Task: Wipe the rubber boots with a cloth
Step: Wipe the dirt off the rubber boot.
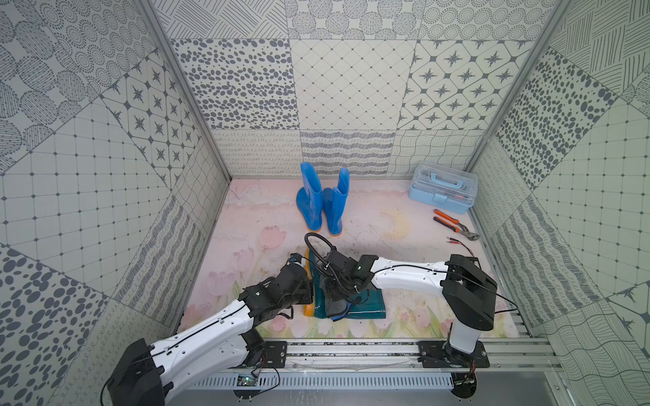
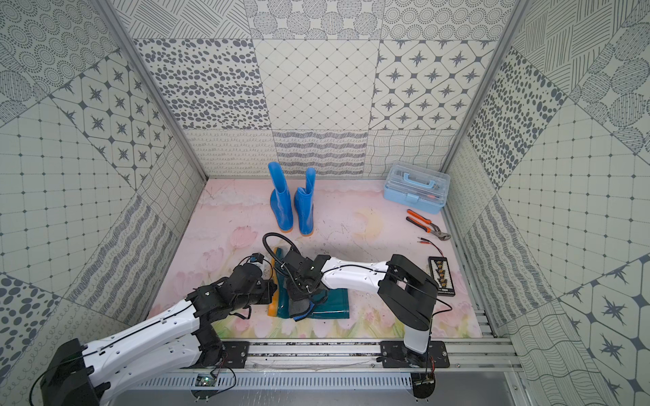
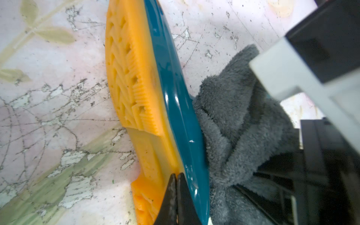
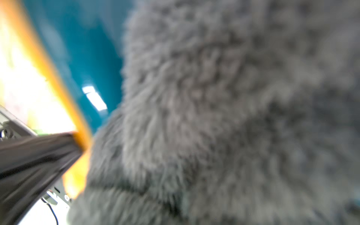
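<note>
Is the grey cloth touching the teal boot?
Touching. The left wrist view shows the cloth pressed against the glossy side of the teal boot, with no gap.

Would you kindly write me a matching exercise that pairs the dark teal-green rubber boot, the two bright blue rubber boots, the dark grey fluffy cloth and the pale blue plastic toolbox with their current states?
Things:
1. dark teal-green rubber boot
2. two bright blue rubber boots
3. dark grey fluffy cloth
4. pale blue plastic toolbox

States:
A. standing upright, side by side
B. closed, handle on top
C. lying on its side, orange sole showing
D. bunched up against a boot

Pairs: 1-C, 2-A, 3-D, 4-B
</note>
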{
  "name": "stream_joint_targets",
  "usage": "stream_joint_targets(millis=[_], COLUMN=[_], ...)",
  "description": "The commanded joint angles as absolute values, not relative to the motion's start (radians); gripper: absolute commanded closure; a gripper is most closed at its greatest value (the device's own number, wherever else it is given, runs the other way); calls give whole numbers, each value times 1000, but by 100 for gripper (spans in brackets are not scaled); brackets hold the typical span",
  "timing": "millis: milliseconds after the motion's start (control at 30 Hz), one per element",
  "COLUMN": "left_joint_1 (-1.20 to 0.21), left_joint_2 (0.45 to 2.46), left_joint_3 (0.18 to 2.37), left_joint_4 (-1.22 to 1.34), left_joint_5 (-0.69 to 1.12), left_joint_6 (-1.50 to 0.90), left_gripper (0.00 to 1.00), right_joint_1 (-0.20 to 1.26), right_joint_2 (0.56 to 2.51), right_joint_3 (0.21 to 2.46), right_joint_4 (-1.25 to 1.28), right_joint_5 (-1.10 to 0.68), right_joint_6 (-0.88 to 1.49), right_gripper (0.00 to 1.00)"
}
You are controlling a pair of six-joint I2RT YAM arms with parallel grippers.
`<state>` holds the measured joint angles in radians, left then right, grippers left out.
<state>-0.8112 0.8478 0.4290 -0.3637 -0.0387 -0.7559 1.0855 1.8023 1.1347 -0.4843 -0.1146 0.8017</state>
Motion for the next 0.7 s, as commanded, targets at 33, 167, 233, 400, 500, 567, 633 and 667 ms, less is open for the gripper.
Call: stream_joint_targets(millis=[33, 167, 233, 400, 500, 567, 633, 667], left_joint_1=[-812, -811, -812, -811, -811, -817, -816, -818], left_joint_2=[820, 808, 817, 841, 844, 836, 831, 834], left_joint_3=[422, 440, 460, 561, 627, 634, 610, 588], left_joint_4=[-430, -490, -526, -701, -852, -872, -835, -800], left_joint_5=[-3, 17, 27, 22, 10, 42, 93, 124], left_joint_6=[-772, -766, -757, -760, -779, -797, -829, -841], left_gripper=[100, 100, 100, 74, 37, 31, 29, 28], right_joint_1=[1000, 908, 886, 897, 926, 955, 993, 1016], right_joint_2=[1814, 1736, 1731, 1735, 1704, 1677, 1662, 1664], right_joint_3=[886, 745, 734, 791, 878, 948, 1000, 1025], right_joint_4=[-371, -411, -447, -474, -516, -551, -558, -558], right_joint_5=[-131, -105, -96, -120, -120, -111, -99, -98], right_joint_6=[955, 925, 895, 864, 826, 798, 787, 788], right_gripper=[100, 100, 100, 100, 100, 100, 100, 100])
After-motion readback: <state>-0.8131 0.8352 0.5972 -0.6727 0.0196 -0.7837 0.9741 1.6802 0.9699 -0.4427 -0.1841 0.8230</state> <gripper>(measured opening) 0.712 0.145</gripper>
